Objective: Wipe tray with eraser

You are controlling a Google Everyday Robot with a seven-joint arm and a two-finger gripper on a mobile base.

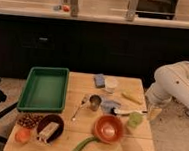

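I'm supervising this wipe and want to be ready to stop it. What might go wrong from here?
1. The gripper is at the right edge of the table, the eraser far left; crossing could knock the orange bowl or metal cup.
2. The eraser lies in the dark bowl, so a grasp may catch its rim.
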